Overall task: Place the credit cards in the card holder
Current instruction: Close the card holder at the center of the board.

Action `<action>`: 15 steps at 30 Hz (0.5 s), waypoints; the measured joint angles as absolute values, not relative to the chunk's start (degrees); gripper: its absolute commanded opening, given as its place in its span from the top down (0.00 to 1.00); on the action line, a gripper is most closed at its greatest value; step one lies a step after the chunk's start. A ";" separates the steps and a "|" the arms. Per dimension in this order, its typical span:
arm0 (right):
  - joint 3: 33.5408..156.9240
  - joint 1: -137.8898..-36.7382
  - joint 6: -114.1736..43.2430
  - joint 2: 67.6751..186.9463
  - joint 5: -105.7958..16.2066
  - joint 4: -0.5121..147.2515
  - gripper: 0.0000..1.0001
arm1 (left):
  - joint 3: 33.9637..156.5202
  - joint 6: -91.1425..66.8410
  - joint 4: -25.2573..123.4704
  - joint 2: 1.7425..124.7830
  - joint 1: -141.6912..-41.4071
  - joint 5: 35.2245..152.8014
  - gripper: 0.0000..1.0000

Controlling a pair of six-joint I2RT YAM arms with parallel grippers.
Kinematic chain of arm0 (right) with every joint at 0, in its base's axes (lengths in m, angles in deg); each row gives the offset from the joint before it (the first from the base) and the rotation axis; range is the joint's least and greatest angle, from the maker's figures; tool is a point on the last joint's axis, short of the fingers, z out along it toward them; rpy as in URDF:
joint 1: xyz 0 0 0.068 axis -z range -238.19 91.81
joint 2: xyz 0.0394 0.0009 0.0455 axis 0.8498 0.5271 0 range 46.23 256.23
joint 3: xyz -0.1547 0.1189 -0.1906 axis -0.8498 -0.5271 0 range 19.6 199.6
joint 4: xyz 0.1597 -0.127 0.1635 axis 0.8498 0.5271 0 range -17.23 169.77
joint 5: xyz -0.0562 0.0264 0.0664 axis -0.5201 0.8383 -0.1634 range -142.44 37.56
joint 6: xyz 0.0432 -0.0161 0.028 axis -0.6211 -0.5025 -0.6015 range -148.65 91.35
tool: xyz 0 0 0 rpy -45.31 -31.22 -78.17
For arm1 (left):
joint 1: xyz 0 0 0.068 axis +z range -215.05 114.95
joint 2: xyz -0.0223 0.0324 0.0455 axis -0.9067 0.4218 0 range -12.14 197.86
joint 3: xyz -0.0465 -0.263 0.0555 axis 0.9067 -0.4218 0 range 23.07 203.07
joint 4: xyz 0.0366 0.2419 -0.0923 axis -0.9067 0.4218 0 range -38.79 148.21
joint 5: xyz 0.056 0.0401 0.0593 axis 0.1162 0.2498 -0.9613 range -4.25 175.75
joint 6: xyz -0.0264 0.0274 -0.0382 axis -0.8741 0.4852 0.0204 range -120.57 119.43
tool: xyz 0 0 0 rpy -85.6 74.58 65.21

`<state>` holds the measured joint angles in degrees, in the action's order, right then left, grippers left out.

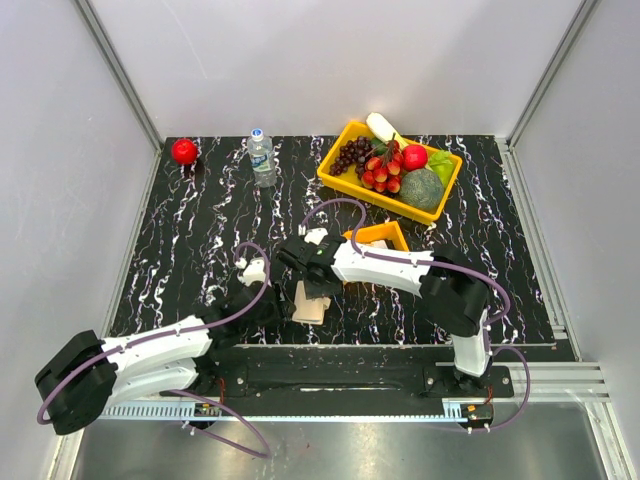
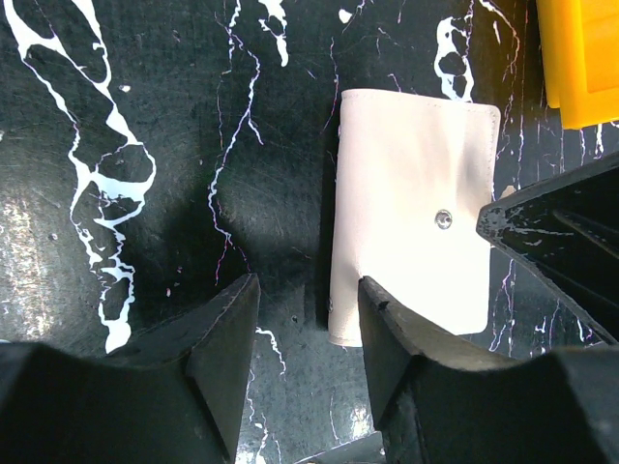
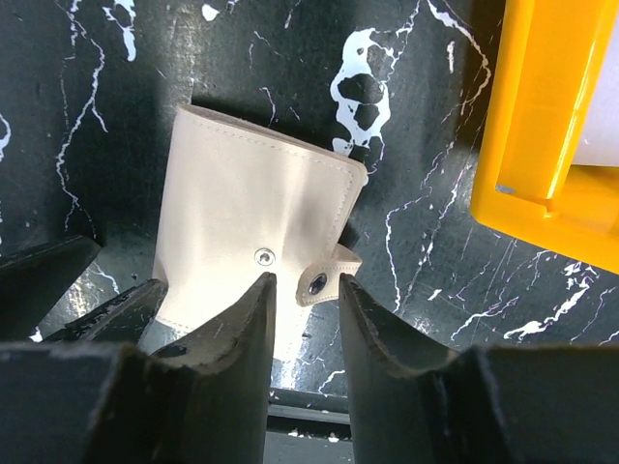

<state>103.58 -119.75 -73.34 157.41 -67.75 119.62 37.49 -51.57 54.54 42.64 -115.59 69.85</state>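
One cream, stitched-edge folding card holder (image 2: pixel 406 193) lies flat and folded shut on the black, white-veined marble-pattern counter (image 2: pixel 145 242). It sits towards the near edge, between my two arms. On its upper face I see a round metal snap stud (image 2: pixel 443 218). A short closing tab (image 3: pixel 324 278) sticks out from one side, its snap ring lying beside the stud, not on it.

My right jaws stand with a narrow gap, tips down over the holder. The tab sits right at the mouth of that gap, and I see nothing clamped between the fingers. Whether a fingertip touches the leather I cannot tell. My left jaws are about half open, low over the counter. Mostly bare counter shows between them, and the holder's long edge lies just inside the gap beside one finger. They hold nothing.

Just beyond the holder sits a small orange square plastic tray (image 3: pixel 542 116). Something pale lies inside it, but too little shows for me to say whether it is one of the credit cards, and I can make out no card elsewhere.

Farther back stands a large yellow plastic tray (image 1: pixel 335 165) of grapes, red fruit and a green melon. A clear plastic water bottle (image 1: pixel 261 157) stands to its left, its label too small to read. A red ball-like fruit (image 1: pixel 184 150) sits near the far left corner.
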 measured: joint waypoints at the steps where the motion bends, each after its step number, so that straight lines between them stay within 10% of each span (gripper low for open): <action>1: 103.61 -119.75 -73.36 157.58 -67.75 119.58 0.64 | 37.49 -51.57 54.54 42.64 -115.59 69.87 0.50; 15: 103.61 -119.75 -73.51 157.89 -68.05 120.35 0.67 | 37.49 -51.36 54.48 42.66 -115.29 70.11 0.50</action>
